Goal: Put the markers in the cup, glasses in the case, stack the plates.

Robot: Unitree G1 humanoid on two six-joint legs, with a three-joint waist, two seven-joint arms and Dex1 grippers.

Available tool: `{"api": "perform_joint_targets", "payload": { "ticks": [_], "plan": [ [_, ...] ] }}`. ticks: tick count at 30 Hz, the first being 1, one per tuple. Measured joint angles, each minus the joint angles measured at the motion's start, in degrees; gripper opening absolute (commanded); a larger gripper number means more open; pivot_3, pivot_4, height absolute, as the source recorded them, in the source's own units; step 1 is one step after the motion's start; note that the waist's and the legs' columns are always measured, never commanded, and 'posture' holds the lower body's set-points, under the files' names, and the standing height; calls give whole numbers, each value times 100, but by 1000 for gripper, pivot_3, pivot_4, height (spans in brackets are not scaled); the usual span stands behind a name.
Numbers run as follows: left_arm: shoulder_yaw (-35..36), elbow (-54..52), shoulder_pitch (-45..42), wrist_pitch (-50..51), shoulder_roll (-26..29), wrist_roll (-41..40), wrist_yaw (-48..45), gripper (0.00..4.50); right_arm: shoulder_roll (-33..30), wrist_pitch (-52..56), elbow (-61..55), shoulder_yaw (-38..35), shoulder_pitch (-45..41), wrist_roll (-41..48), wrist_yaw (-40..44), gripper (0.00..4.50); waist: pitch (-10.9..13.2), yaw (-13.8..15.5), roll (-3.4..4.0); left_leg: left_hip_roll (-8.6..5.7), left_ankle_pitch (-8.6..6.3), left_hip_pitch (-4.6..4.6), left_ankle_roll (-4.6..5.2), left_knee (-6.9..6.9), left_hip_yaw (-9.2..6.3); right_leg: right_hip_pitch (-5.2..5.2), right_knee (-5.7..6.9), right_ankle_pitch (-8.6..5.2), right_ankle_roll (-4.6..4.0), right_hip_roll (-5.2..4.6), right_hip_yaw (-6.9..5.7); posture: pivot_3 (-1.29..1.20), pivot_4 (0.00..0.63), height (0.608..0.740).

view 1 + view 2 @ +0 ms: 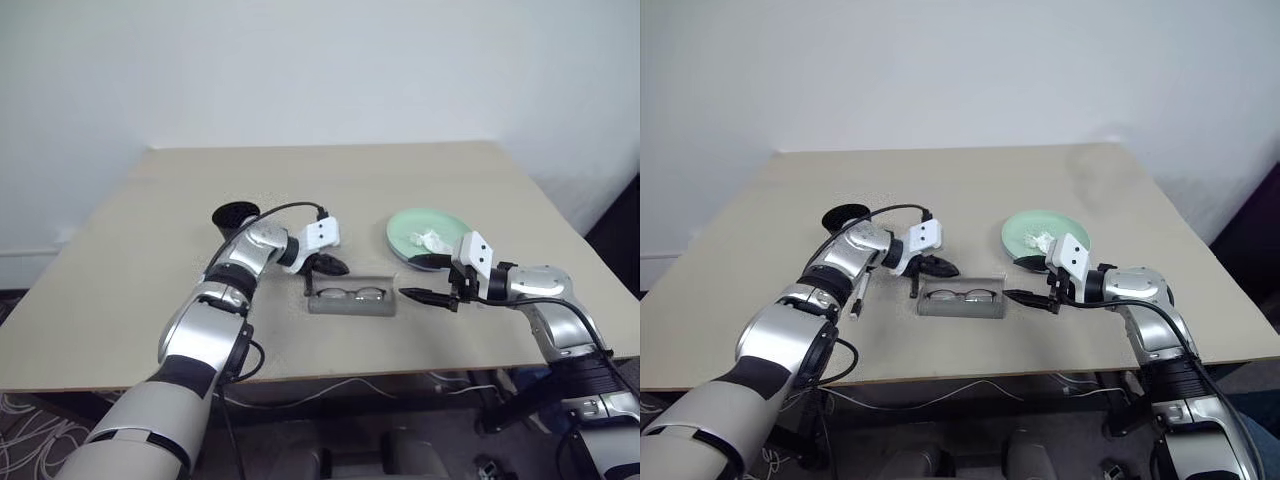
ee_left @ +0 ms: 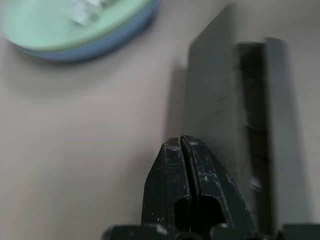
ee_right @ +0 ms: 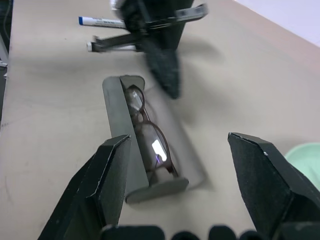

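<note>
— Right gripper [image 3: 177, 187] first: what do its fingers do?
— They stand wide apart with nothing between them, pointing at the near end of the grey case [image 3: 150, 145], a short way off from it.
— And the glasses [image 1: 350, 294]?
— Lying inside the case, lenses up. The lid stands raised along one long side, so the case is not closed.
— Where is the left gripper [image 1: 332, 265]?
— Just behind the case, at its far end from the right gripper. Its two black fingers [image 2: 184, 170] are pressed together and hold nothing. Whether the tips touch the case I cannot tell.
— The plates?
— The mint green plate [image 1: 408, 228] sits on the light blue plate [image 2: 107, 42], already stacked, just beyond the right gripper. A crumpled white tissue [image 1: 432, 240] lies on top.
— Markers and cup?
— Two markers [image 3: 102, 22] lie on the table [image 1: 150, 300] past the left gripper, as the right wrist sees it; one has a blue cap. The black cup [image 1: 236, 216] stands beside the left forearm, away from the case.
— And the surroundings?
— A plain tan tabletop, a white wall [image 1: 320, 70] behind, cables [image 1: 330, 392] on the floor under the front edge.
</note>
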Motion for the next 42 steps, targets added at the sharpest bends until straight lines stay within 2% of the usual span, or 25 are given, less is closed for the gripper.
{"api": "perform_joint_targets", "payload": {
  "ticks": [5,9,14,18,23,28,34,37,41,42],
  "plan": [
    [2,-883,505,202,234,-205,-565,31,3,8,14,21,-14,1,10,3378,0,16,-1,-2,0,0,0,3,-3,3,0,0,-1,-3,0,0,0,740],
    [7,-1606,937,395,368,-314,-430,31,10,7,63,34,-35,1,18,3378,-1,16,-2,-2,0,3,0,3,-3,5,1,0,-1,-8,0,0,0,740],
    [323,-2504,1635,762,485,-531,503,31,16,7,149,60,-58,-1,67,3378,-1,13,-1,4,1,5,-2,3,-4,-1,8,3,-4,-6,-3,0,0,740],
    [842,-3971,2517,1356,680,-888,1209,31,25,1,222,91,-94,-2,77,3378,-1,9,1,8,-3,6,-9,0,-3,-6,8,6,-9,-9,-4,0,0,740],
    [1463,-6113,3989,2781,636,-1293,2452,31,51,-74,374,124,-212,-4,121,3378,-1,28,1,5,-6,6,-13,-6,-9,-7,4,6,-10,-17,-12,0,0,740],
    [1832,-7466,4899,3838,422,-1433,3451,31,74,-195,623,170,-319,-10,185,3378,-2,48,2,4,-17,12,-34,-6,-7,-1,4,6,-10,-17,-14,0,0,740],
    [2129,-8172,5194,4811,193,-1353,4832,31,199,-393,977,238,-560,-40,300,3378,-1,53,2,6,-9,18,-48,-7,-12,4,7,6,-11,-9,-18,0,0,740],
    [2245,-8202,5193,5024,157,-1325,5250,861,248,-468,1155,258,-586,-65,332,3378,-1,51,2,4,-7,18,-49,-7,-9,4,6,7,-12,-8,-17,0,0,740],
    [2242,-8178,5151,5167,160,-1295,5563,2202,331,-564,1300,285,-633,-127,343,3378,-1,51,2,2,-7,16,-49,-7,-8,2,6,8,-14,-9,-15,0,0,740],
    [2233,-8147,5102,5203,166,-1290,5625,2202,363,-582,1300,288,-641,-129,343,3378,-1,52,2,2,-7,16,-50,-7,-9,2,6,9,-16,-9,-16,0,0,740]
  ]
}}
